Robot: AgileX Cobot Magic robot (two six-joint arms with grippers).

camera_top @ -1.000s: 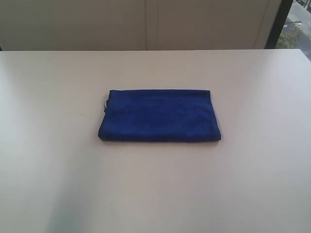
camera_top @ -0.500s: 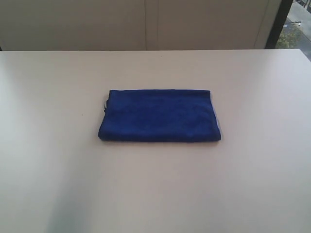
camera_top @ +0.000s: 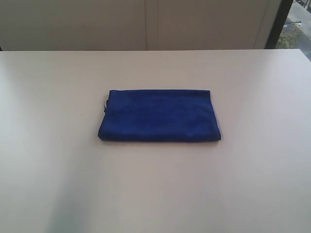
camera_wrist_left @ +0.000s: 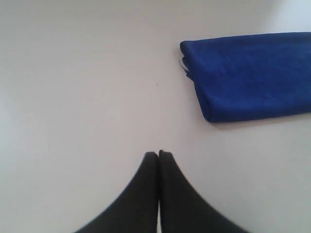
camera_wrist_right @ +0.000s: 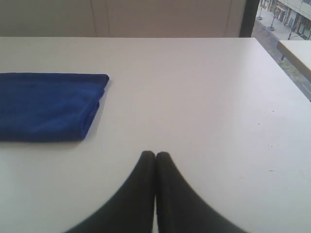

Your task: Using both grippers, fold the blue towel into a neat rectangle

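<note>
One white table (camera_top: 155, 194) fills the exterior view, and the blue towel (camera_top: 159, 115) lies near its centre, folded into a flat rectangle. Both grippers show only in the wrist views. The left gripper (camera_wrist_left: 158, 153) has its jaws pressed together, holding nothing, over bare table and well apart from the towel's short edge. The right gripper (camera_wrist_right: 155, 154) is likewise pressed together and empty, apart from the opposite short edge, where the folded layers show. A small dark tab (camera_wrist_left: 183, 65) protrudes from the towel's left edge.
</note>
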